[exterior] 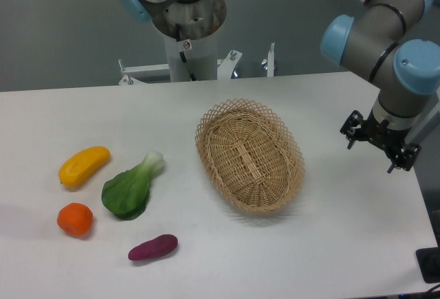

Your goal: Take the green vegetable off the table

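My empty, open end effector [380, 147] hovers far from the leafy dark-green vegetable [130, 187]; neighbouring purple sweet potato [152, 247] risks no knock.

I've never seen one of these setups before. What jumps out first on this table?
Probably the empty oval wicker basket in the middle of the white table. Left of it lies a cluster of bright toy foods: the green vegetable, a yellow vegetable, an orange piece and a purple sweet potato. The arm's black pincer hangs at the far right, away from all of them.
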Controlling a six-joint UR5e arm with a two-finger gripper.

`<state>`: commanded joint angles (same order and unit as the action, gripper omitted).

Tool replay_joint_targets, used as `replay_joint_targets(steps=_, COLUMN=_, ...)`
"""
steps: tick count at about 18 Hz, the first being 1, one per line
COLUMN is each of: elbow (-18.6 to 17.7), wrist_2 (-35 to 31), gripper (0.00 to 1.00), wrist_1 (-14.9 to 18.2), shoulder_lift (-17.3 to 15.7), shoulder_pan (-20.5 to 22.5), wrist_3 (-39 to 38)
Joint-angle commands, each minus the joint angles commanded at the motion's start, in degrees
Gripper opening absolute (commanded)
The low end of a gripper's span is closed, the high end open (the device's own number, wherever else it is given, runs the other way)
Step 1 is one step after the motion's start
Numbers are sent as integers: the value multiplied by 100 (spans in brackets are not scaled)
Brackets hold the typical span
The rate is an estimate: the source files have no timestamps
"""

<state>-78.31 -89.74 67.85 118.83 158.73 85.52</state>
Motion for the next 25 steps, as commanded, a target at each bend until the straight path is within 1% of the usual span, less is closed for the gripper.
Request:
replay_joint_targets(steps=5, elbow=9, wrist_2=9, gripper=100, wrist_1=0, shoulder_lift=0, shoulder_pan=0, wrist_3=-9)
replay_joint_targets(steps=8, elbow=-26, wrist_2=-9, gripper=100, wrist_1=44, shoulder_lift=-61, shoulder_pan=-9, wrist_3=-35)
replay_joint_targets(steps=11, elbow=-158, wrist_2=17, gripper=100, wrist_1=61, shoulder_lift=-158, shoulder_pan=-61, wrist_3=-140)
replay_joint_targets(steps=12, elbow=-184, wrist_2=70, gripper=100, wrist_1=79, shoulder_lift=-202, shoulder_pan=-79, wrist_3=-193)
replay_joint_targets(steps=15, elbow=-299, wrist_2=465, gripper=100, wrist_1=298, shoulder_lift=-377, shoulder_pan=-114, wrist_3=-386)
replay_joint_targets(steps=17, elbow=-430, wrist_2=510, gripper=100, wrist_1=386, shoulder_lift=-474, shoulder_pan=-263, wrist_3=-509)
replay_joint_targets(steps=20, elbow=-676, wrist_2=519, gripper=100, wrist_1=378, shoulder_lift=-589, shoulder_pan=-561, wrist_3=-685)
replay_joint_targets(steps=25, elbow=-800, wrist_2=562, gripper=100, wrist_1=387, shoulder_lift=-642, shoulder_pan=-1124, wrist_3=-1326)
